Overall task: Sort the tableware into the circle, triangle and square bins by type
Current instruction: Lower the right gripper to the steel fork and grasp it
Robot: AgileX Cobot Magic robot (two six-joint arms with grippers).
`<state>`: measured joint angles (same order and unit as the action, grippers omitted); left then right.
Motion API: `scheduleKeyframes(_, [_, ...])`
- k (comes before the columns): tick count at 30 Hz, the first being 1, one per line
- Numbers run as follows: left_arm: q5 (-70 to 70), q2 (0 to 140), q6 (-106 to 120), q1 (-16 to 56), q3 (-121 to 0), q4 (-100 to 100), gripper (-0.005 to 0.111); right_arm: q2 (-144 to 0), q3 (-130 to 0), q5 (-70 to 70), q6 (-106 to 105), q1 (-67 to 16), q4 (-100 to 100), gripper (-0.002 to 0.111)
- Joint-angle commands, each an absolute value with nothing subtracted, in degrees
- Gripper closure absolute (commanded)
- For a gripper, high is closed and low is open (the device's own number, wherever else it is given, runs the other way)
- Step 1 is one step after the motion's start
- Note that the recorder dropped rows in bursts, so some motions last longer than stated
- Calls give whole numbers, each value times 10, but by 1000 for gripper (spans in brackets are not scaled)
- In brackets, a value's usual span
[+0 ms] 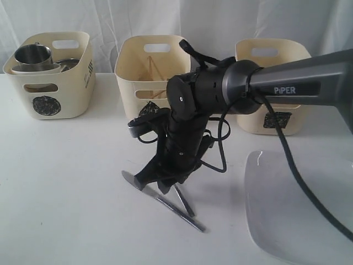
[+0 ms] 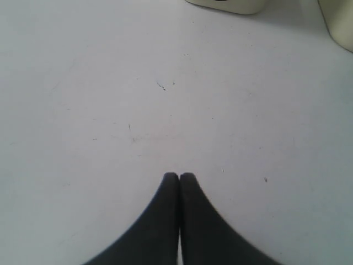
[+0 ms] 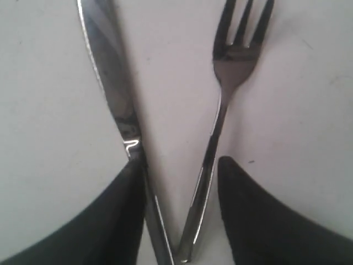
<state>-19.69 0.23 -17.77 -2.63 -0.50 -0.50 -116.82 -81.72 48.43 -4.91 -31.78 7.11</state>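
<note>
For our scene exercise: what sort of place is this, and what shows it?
Likely a robot lab bench: white table, curtain backdrop, a circle-marked cream bin, and a PiPER arm over a knife and fork.

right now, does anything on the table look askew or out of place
The knife and fork lie in a V, handle ends converging. The open right gripper straddles both, so it might catch two at once. Nothing looks spilled or damaged.
</note>
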Motion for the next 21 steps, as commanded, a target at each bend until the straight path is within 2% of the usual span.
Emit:
scheduleKeyframes(1, [-223,0,-178,-25,0,-5,107,-1176,-815,455,-5,-318,36,67])
scheduleKeyframes(9, [-223,0,-178,-14,0,-5,107,-1208,-815,452,7,-318,28,69])
scheduleKeyframes(12, [-223,0,-178,-14,0,-5,107,-1215,-815,457,7,-318,28,81])
scheduleKeyframes(16, [-223,0,-178,-14,0,-5,107,-1215,-815,459,40,-318,28,106])
scheduleKeyframes(21, [-223,0,-178,-14,0,-5,107,-1200,-832,484,37,-318,30,108])
